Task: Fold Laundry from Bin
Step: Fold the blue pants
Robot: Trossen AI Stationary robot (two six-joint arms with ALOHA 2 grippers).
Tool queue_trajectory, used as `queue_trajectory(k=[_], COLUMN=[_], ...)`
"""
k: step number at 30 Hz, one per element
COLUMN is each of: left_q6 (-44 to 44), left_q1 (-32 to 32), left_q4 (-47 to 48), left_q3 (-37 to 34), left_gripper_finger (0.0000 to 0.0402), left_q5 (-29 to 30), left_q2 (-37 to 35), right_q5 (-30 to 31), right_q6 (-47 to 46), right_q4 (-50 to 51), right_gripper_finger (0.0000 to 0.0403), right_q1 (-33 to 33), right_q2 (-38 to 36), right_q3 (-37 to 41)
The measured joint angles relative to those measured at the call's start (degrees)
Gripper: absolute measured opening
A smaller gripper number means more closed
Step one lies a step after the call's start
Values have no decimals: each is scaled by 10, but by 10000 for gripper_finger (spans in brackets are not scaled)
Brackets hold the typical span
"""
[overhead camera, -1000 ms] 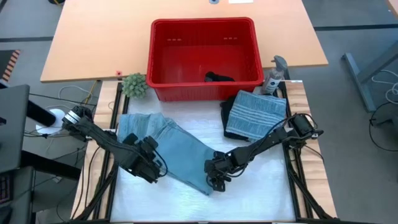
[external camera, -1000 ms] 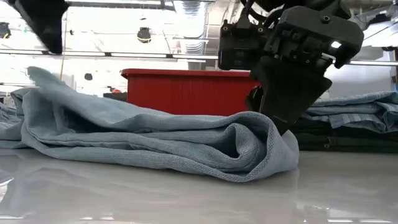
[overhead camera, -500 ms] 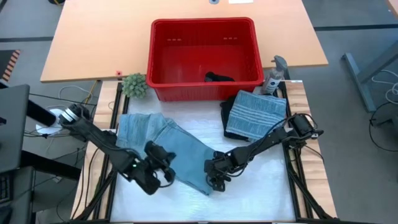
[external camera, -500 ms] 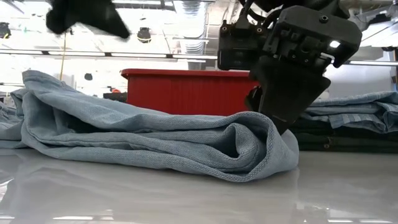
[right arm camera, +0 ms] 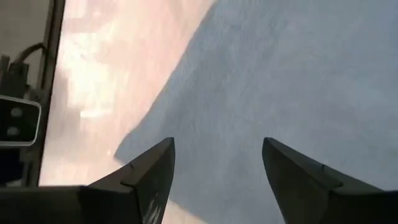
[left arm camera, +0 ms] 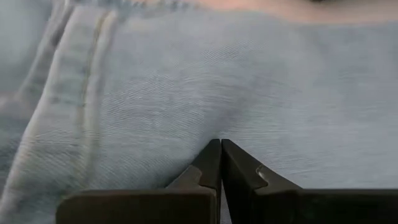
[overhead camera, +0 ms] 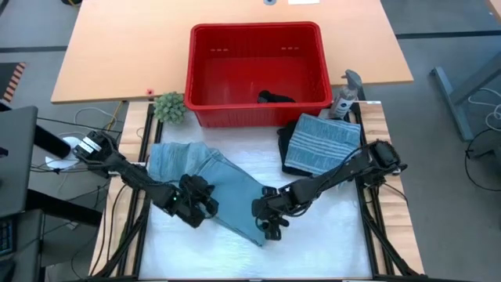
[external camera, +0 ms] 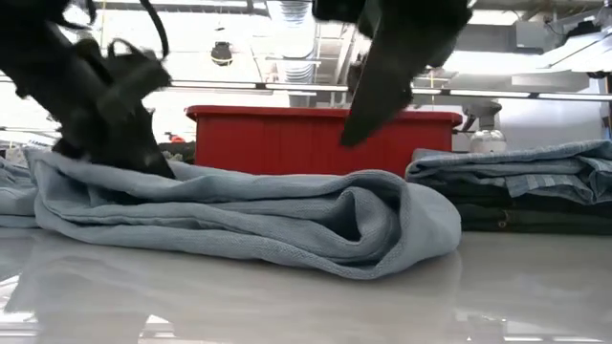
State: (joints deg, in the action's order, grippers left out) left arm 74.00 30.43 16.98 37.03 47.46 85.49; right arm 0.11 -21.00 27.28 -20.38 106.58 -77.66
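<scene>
The left claw (overhead camera: 205, 205) is shut over the jeans (overhead camera: 223, 188), with the fabric directly under its tips. The right claw (overhead camera: 264, 222) hangs released just above the jeans' folded end.

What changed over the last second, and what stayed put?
The left gripper came down onto the light blue denim garment and closed; whether it pinches cloth is unclear. The right gripper, open, lifted off the garment's folded end. The folded striped pile, red bin and plant stayed put.
</scene>
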Motion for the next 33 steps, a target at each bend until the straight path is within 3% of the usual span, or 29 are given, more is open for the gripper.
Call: queue_trajectory(k=[7, 14, 19, 27, 33], left_q6=[-39, -75, -83, -83, -80], left_q1=[-64, -93, -103, -106, -107], left_q4=[-86, -105, -105, -101, -100], left_q3=[-58, -65, -65, -65, -65], left_gripper_finger=[0, 0, 0, 0, 0], left_q5=[-58, -77, -81, -82, -82], left_q2=[0, 0, 0, 0, 0], right_q5=[3, 19, 43, 50, 118], right_q6=[48, 271, 409, 415, 406], right_q4=[79, 86, 67, 17, 5], right_gripper_finger=[269, 269, 269, 269, 269], right_q1=[-8, -66, -74, -68, -53], right_q2=[-87, -145, -100, -9, 45], right_q3=[-22, 49, 60, 59, 59])
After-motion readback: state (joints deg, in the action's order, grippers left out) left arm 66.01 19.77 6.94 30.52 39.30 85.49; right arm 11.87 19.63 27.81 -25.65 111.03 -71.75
